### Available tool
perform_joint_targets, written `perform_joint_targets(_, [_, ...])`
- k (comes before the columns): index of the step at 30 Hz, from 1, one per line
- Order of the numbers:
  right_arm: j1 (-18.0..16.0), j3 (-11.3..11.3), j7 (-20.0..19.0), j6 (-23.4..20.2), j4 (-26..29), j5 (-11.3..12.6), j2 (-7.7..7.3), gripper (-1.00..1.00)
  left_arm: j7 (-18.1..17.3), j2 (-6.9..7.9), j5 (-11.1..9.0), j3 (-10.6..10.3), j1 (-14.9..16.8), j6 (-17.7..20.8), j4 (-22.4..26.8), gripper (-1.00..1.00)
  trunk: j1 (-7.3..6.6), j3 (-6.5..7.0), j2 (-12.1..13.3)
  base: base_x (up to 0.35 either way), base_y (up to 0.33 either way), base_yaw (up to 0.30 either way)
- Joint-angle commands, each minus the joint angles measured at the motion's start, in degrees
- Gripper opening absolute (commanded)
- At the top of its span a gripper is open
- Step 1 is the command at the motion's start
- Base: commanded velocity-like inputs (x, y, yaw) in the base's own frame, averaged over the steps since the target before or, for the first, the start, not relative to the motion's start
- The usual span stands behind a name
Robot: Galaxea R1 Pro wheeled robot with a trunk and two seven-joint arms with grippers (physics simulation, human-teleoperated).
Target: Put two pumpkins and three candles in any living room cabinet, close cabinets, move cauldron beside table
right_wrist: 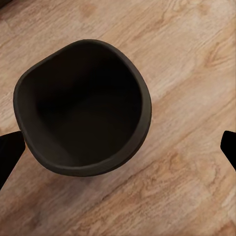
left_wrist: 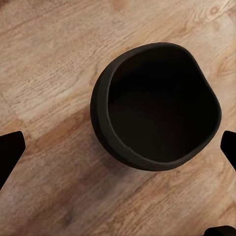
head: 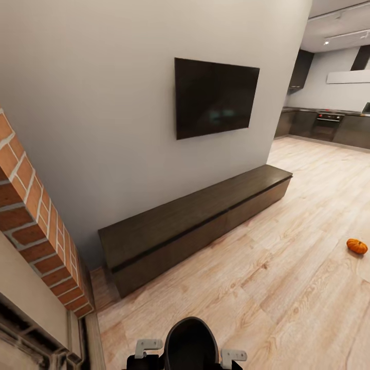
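A black cauldron (left_wrist: 156, 105) stands on the plank floor (head: 267, 288) just ahead of your base, under both wrist cameras, its round mouth up and empty. Your left tool (left_wrist: 118, 147) and right tool (right_wrist: 118, 147) hang above it, spread wide, holding nothing. It looks rigid, smooth and probably heavy; take it by the rim, one tool on each side. One pumpkin (head: 356, 246) lies well apart, right of the closed cabinet (head: 195, 226).

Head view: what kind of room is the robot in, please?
Most likely a living room in an open-plan home: a black wall TV hangs above a long low dark-brown console cabinet, a red-brick fireplace stands close by, and kitchen units show beyond.
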State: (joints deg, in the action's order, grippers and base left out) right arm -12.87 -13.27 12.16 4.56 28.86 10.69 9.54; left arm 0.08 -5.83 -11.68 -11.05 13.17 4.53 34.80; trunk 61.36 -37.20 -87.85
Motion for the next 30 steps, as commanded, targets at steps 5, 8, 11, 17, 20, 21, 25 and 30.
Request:
perform_joint_targets(5, [-0.05, -0.44, 0.41, 0.27, -0.04, 0.61, -0.05, 1.00, 0.01, 0.03, -0.58, -0.12, 0.01, 0.30, 0.09, 1.00, 1.10, -0.95, -2.05, 0.000, 0.000, 0.000])
perform_joint_targets(8, [-0.05, -0.44, 0.41, 0.27, -0.04, 0.58, -0.05, 1.00, 0.01, 0.03, -0.56, -0.12, 0.01, 0.30, 0.09, 1.00, 1.76, -1.49, -3.25, 0.000, 0.000, 0.000])
perform_joint_targets(11, [-0.05, -0.44, 0.41, 0.27, -0.04, 0.58, -0.05, 1.00, 0.01, 0.03, -0.57, -0.12, 0.01, 0.30, 0.06, 1.00, 2.42, -2.03, -4.45, 0.000, 0.000, 0.000])
perform_joint_targets(17, [-0.05, -0.44, 0.41, 0.27, -0.07, 0.58, -0.05, 1.00, 0.01, 0.03, -0.32, -0.18, 0.01, 0.30, -0.85, 1.00, 3.74, -3.11, -6.86, 0.000, 0.000, 0.000])
perform_joint_targets(20, [-0.05, -0.44, 0.41, 0.27, -0.11, 0.59, -0.05, 1.00, 0.01, 0.03, -0.28, -0.20, 0.01, 0.30, -0.94, 1.00, 4.40, -3.65, -8.06, 0.000, 0.000, 0.000])
perform_joint_targets(21, [-0.05, -0.44, 0.41, 0.27, -0.11, 0.61, -0.05, 1.00, 0.01, 0.03, -0.28, -0.20, 0.01, 0.30, -0.95, 1.00, 4.61, -3.83, -8.46, 0.000, 0.000, 0.000])
perform_joint_targets(25, [-0.05, -0.44, 0.41, 0.27, -0.30, 0.64, -0.05, 1.00, 0.01, 0.03, -0.27, -0.20, 0.01, 0.30, -0.97, 1.00, 5.49, -4.54, -10.07, 0.000, 0.000, 0.000])
perform_joint_targets(30, [-0.05, -0.32, 0.43, 0.24, -0.49, 0.87, -0.05, 1.00, 0.01, 0.08, -0.34, -0.20, 0.02, 0.30, -0.96, 1.00, 6.59, -5.44, -12.07, 0.000, 0.000, 0.000])
